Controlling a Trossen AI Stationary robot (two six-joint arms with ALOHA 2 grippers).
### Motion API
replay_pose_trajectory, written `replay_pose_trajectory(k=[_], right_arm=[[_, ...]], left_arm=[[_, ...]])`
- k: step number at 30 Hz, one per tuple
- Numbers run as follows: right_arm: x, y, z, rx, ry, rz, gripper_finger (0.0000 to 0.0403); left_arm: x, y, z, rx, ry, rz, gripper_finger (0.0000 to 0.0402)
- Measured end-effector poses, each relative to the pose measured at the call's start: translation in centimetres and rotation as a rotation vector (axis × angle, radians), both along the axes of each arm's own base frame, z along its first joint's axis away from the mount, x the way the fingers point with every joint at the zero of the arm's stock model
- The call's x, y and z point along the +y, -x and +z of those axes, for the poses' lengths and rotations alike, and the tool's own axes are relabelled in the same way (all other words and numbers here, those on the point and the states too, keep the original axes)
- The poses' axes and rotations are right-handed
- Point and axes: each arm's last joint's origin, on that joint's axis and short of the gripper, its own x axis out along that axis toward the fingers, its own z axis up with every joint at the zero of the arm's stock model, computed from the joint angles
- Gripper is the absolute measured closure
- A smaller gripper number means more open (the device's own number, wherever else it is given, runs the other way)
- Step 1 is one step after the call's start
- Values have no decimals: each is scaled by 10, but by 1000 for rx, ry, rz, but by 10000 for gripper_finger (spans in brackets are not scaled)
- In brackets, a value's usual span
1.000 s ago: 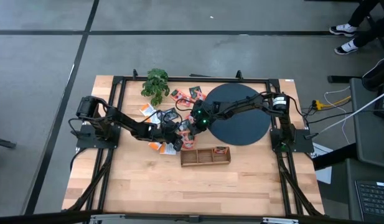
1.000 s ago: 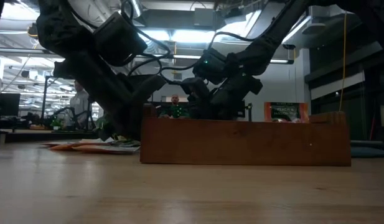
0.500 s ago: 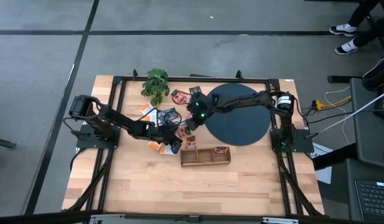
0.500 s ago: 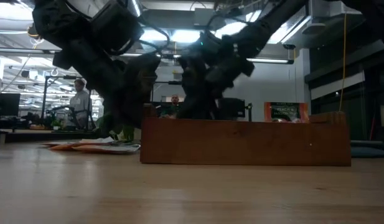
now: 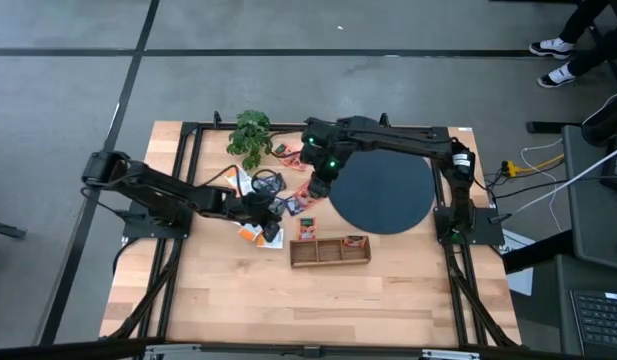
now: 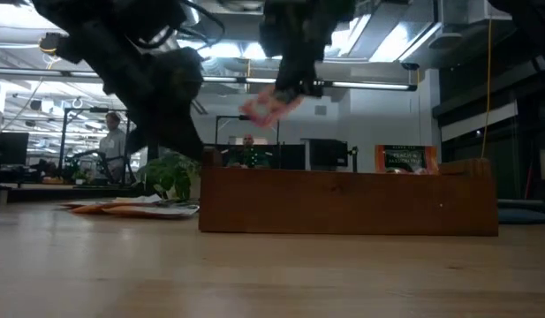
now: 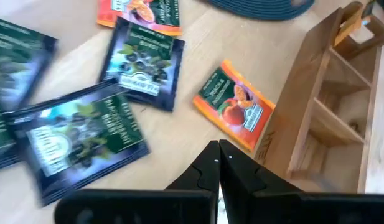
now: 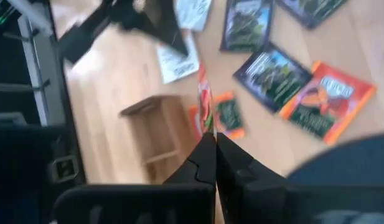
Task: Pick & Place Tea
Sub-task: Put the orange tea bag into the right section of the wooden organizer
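Note:
My right gripper (image 5: 314, 180) hangs above the table's far middle, shut on an orange-red tea packet (image 6: 270, 106). Other tea packets lie flat on the wood: dark teal ones (image 7: 142, 65), an orange one (image 7: 235, 106) beside the wooden tray (image 5: 330, 250), and one in the tray's right compartment (image 5: 355, 241). My left gripper (image 7: 218, 150) hovers shut above the packets left of the tray, with nothing showing past its fingertips. The black disc (image 5: 383, 185) lies at the far right. My right gripper pinches the orange-red packet between its two fingers. In the right wrist view the packet (image 8: 205, 106) shows edge-on and sticks out past the fingertips. The fingers slant down from above. The packet hangs tilted below them, lifted clear of the table.
A small green plant (image 5: 250, 135) stands at the far left. The wooden tray (image 6: 343, 199) fills the low view's middle. A black frame (image 5: 193, 135) runs round the table. A person (image 6: 113, 146) stands in the room beyond. Bare wood lies toward the near edge.
My right gripper has risen steeply from the packets, rolling as it went, and has carried the orange-red packet up clear of the table toward the far edge. My left gripper has risen a little and drawn back toward the table's left, staying shut.

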Motion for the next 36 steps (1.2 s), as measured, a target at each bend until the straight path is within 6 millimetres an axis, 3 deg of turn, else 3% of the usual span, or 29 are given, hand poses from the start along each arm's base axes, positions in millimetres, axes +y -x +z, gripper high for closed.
replay_pose_trajectory(k=[5,10,18,24,31,36], right_arm=[[25,10,29,70,-18,58,401],[58,18,40,156,-38,128,401],[107,28,39,281,-71,230,401],[131,30,38,307,-75,249,401],[148,32,37,319,9,262,401],[150,34,11,417,74,266,401]], left_arm=[[1,9,12,-10,-17,-19,395],[1,13,15,6,-25,-39,396],[-1,14,13,28,-5,-93,396],[-1,15,13,33,0,-126,398],[-3,16,11,59,37,-173,394],[-6,21,8,119,99,-255,397]])
